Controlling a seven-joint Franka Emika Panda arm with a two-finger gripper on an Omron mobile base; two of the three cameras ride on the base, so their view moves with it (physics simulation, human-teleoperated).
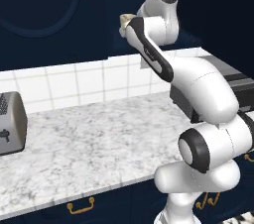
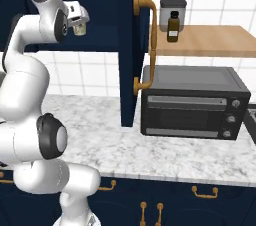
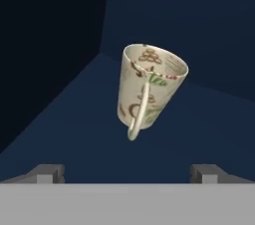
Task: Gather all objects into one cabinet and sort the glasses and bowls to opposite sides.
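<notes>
Right now I have the gripper [image 3: 127, 171] with its jaws spread wide and nothing between them; the two light grey fingertips [image 3: 49, 172] sit far apart at the bottom of the hand view. Just ahead of the jaws, centred between them and apart from both tips, stands the cream handled mug [image 3: 147, 89] on the dark navy floor of the cabinet [image 3: 69, 124]. It looks tilted in this view, its handle turned toward me and its mouth facing up and away, with brown and green markings on its wall. Beyond the mug I see the cabinet's back wall, and off to one side of the jaws a darker side wall.

From the right base view, the hand is raised up at the cabinet opening with the mug [image 2: 80, 28] showing just past it. Further out to that side stands the open cabinet door with its long curved brass-orange handle [image 2: 150, 45], then a black toaster oven [image 2: 192, 102] on the marble counter [image 2: 100, 140].
</notes>
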